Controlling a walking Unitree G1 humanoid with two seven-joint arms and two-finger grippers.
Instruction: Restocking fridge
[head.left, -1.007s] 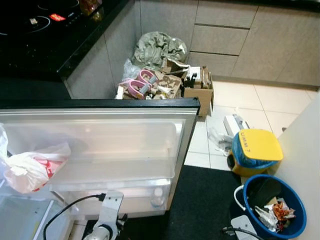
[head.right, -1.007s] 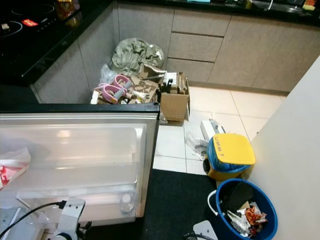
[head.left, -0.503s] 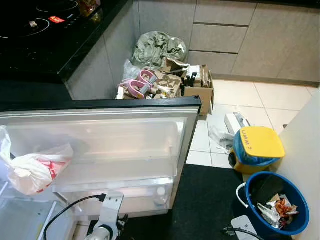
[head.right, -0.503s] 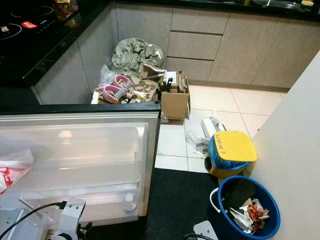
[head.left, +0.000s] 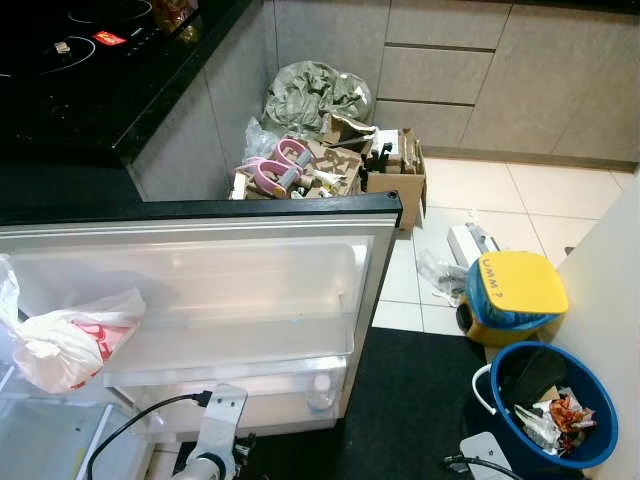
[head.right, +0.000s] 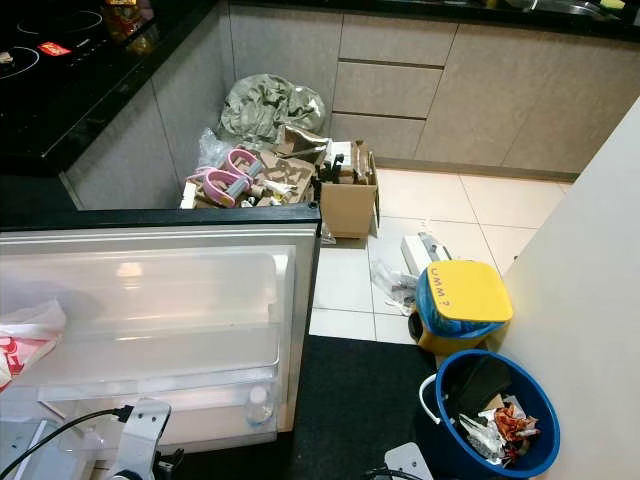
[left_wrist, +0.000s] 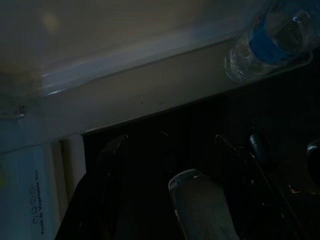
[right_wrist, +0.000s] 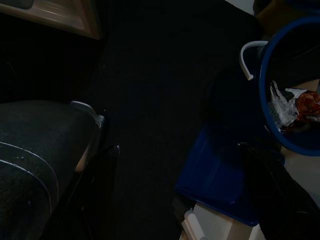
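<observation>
Fridge door (head.left: 200, 290) open, mat (head.left: 410, 400) alongside

Floor right of centre: blue bucket (head.left: 545, 408) holding crumpled wrappers, just beside a yellow-lidded bin (head.left: 512, 298) with a blue liner. Cardboard box (head.left: 396, 182) sits against the grey cabinets, adjoining a clutter pile with pink items (head.left: 276, 168) and a grey-green bag (head.left: 312, 93). Black mat (head.right: 358, 410) covers the near floor; black hob (head.left: 70, 55) at upper left.
</observation>
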